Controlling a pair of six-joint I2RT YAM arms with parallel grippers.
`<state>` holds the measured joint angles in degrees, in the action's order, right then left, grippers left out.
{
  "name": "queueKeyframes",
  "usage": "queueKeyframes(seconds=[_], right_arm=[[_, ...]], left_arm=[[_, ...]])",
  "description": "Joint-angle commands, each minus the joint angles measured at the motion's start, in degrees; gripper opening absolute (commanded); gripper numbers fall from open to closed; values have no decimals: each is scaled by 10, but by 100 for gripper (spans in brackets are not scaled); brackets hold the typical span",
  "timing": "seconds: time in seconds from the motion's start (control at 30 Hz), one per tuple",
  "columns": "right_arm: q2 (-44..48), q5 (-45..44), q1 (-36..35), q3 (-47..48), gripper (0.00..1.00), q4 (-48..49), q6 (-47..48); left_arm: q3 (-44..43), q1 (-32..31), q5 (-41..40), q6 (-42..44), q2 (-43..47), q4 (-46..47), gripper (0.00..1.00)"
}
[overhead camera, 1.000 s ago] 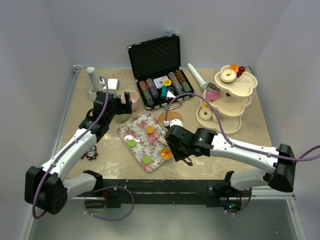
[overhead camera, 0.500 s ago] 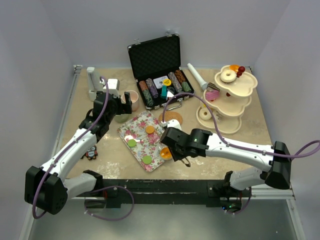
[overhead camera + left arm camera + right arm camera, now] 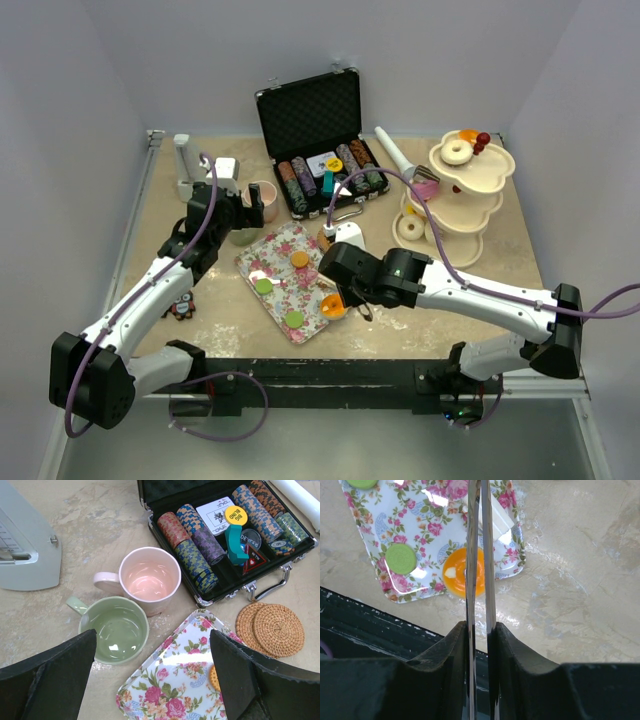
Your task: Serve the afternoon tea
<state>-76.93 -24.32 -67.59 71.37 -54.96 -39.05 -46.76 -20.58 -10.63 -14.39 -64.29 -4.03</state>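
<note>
Pale lilac walls point(image 3: 150, 60) close in a beige marbled tabletop point(image 3: 500, 280). At its left the left gripper point(image 3: 152, 640) hangs spread wide above the green cup point(image 3: 114, 630) and pink cup point(image 3: 150, 577). Mid-table, the right gripper point(image 3: 479, 627) pinches metal tongs point(image 3: 472, 540) over an orange donut point(image 3: 457, 585) at the near-right edge of the floral tray point(image 3: 282, 300); the three-tier stand point(image 3: 490, 170) stands far right.

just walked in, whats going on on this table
The right tool grips metal tongs, held above an orange sweet on the edge of the floral tray. The left tool hangs open near the green cup and pink cup, touching neither. The three-tier stand at the far right already carries a white donut.
</note>
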Motion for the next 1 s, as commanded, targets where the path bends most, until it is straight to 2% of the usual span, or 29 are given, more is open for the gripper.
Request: queueKeyframes(seconds=[0.0,0.07,0.23,0.4,0.97], right_arm=[[17,15,-2,-4,17,-16,-12],[33,31,0,-21,25,-21,-16],[62,79,-1,-46,38,-15,-19],[70,74,-1,-64,49,-27,-24],[71,42,-1,-88,52,-30,-38]], left_arm=[[-24,2,3,-6,7,11,100],[-25,2,7,-7,6,13,100],[-25,2,5,-7,7,13,100],[-24,2,7,-7,7,12,100],[-24,2,5,-7,6,12,100]])
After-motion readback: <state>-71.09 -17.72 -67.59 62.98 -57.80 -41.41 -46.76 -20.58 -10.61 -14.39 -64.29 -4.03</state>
